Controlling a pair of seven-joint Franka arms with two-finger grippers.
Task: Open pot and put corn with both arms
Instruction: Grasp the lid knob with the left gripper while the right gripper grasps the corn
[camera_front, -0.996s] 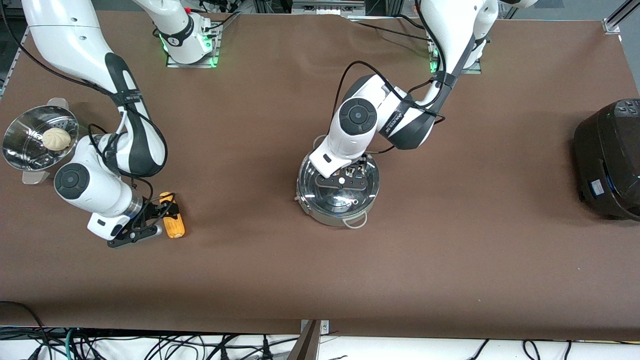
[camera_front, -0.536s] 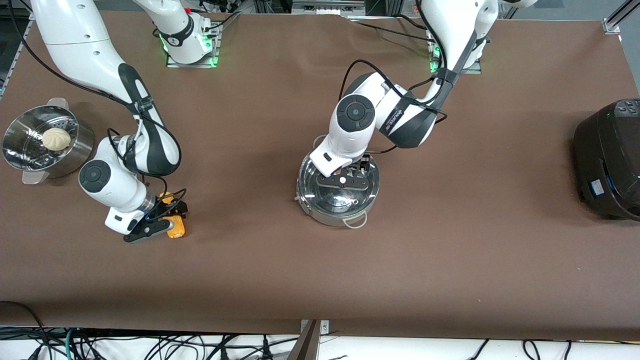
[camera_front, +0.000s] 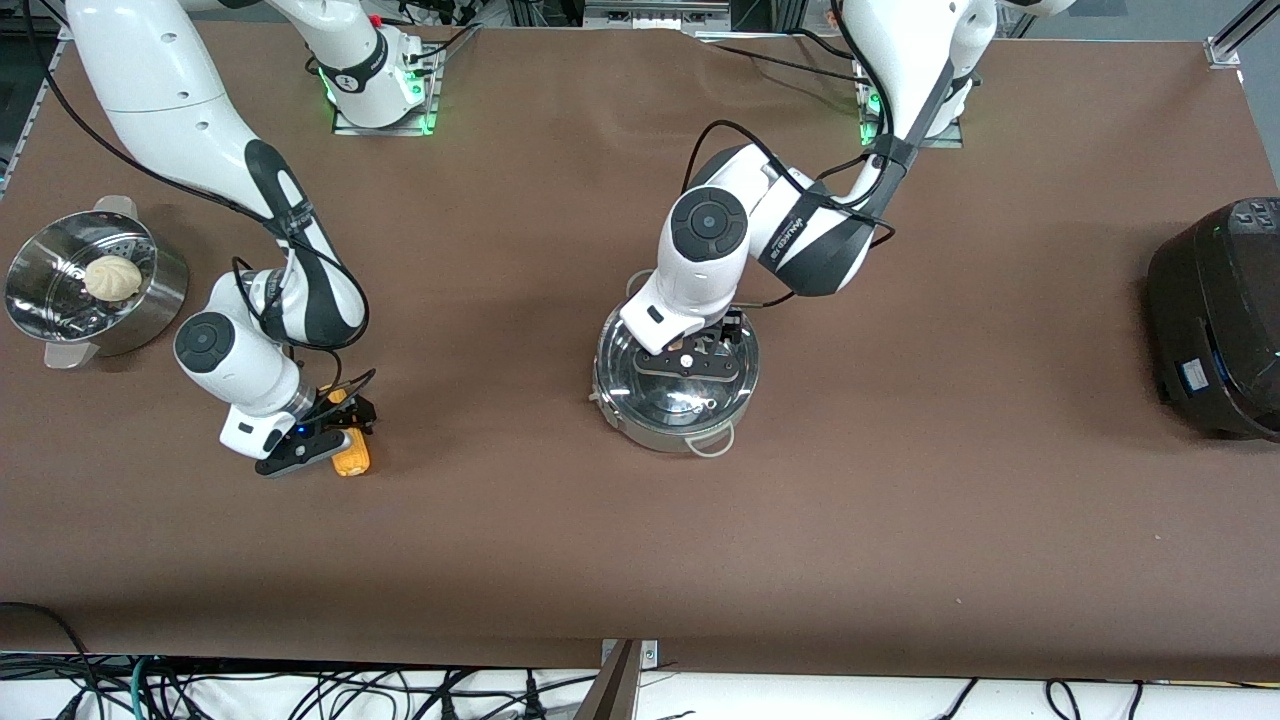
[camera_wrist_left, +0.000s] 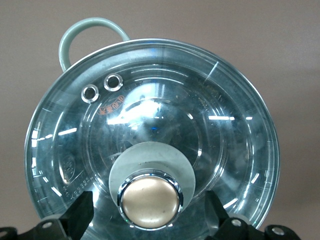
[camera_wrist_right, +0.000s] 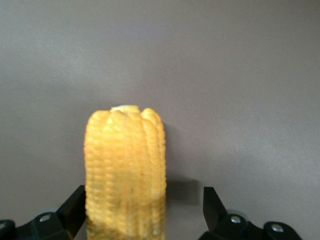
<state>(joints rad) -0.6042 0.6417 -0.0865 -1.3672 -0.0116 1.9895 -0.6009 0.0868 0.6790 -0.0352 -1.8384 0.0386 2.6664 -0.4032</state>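
Pot (camera_front: 676, 385) sits mid-desk (camera_front: 900, 520), glass lid (camera_wrist_left: 150, 135) on, one wire loop handle (camera_front: 712, 445) on the side toward the front camera. Lid knob (camera_wrist_left: 149, 202) is round and gold-toned on a pale collar.

Left gripper (camera_front: 700, 352) is down over the lid. In the left wrist view the fingers (camera_wrist_left: 75, 217) stand spread on either side of the knob with a gap on each side; not clamped on it.

Corn (camera_front: 350, 452) lies flat on the desk toward the right arm's end, nearer the front camera than the steamer (camera_front: 60, 300). Right gripper (camera_front: 325, 432) is down at the corn. In the right wrist view the fingers (camera_wrist_right: 72, 207) are released: the cob (camera_wrist_right: 125, 175) sits between them, close against one finger, the other finger well clear of it. Cannot tell whether that near finger touches the cob.

Steamer holds a pale bun (camera_front: 112, 277). Black cooker (camera_front: 1215, 320) stands at the left arm's end of the desk.
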